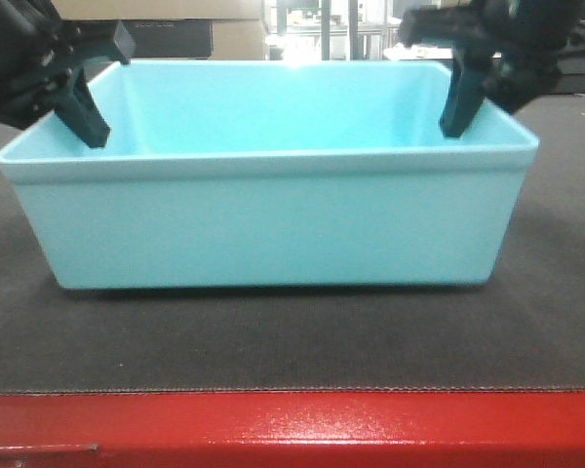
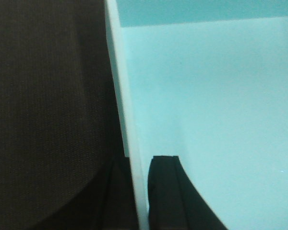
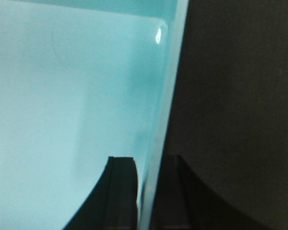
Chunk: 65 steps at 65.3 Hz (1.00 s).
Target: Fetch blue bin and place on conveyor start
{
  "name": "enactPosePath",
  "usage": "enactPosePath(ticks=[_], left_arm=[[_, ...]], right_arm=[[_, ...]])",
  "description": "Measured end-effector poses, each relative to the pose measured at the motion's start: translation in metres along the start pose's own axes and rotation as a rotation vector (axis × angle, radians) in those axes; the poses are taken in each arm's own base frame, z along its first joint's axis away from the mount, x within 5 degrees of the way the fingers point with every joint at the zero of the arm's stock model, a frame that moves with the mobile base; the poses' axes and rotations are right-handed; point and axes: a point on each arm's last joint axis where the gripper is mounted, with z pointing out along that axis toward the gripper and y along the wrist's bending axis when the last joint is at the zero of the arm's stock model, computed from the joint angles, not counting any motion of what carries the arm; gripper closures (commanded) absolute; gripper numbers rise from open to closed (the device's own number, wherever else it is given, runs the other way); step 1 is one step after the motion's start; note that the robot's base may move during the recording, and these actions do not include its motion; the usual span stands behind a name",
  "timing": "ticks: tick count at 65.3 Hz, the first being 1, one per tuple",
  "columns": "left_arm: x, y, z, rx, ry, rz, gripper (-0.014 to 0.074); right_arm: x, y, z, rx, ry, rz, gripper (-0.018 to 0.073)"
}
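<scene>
The blue bin (image 1: pixel 273 224), a pale turquoise tub, stands upright on the dark grey conveyor belt (image 1: pixel 273 341), just behind the glossy red end edge (image 1: pixel 292 429). My left gripper (image 1: pixel 78 122) straddles the bin's left wall and is closed on it. In the left wrist view the gripper (image 2: pixel 139 191) has one finger inside the bin (image 2: pixel 206 96) and one outside. My right gripper (image 1: pixel 463 122) straddles the right wall the same way. In the right wrist view the gripper (image 3: pixel 146 191) pinches the thin rim of the bin (image 3: pixel 62 96). The bin is empty.
The woven belt shows beside the bin in the left wrist view (image 2: pixel 48 96) and in the right wrist view (image 3: pixel 240 96). Cardboard boxes (image 1: pixel 175 19) and metal frames (image 1: pixel 341 29) stand beyond the belt's far side.
</scene>
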Motion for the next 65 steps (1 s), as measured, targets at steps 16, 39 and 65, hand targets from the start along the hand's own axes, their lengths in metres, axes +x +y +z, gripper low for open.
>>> enactPosePath(ticks=[16,39,65], left_arm=[[-0.006,-0.001,-0.001,0.003,-0.013,0.001,0.0036],[-0.038,-0.005,-0.064,0.014,-0.127,0.014,0.0472],[0.001,0.049,-0.132,-0.149,-0.234,-0.063,0.0707]], right_arm=[[-0.001,-0.001,0.001,0.007,-0.013,-0.013,0.0001],[-0.007,-0.011,-0.073,0.013,-0.213,0.000,0.0498],[0.056,-0.053,-0.115,0.152,-0.299,0.028,0.0721]])
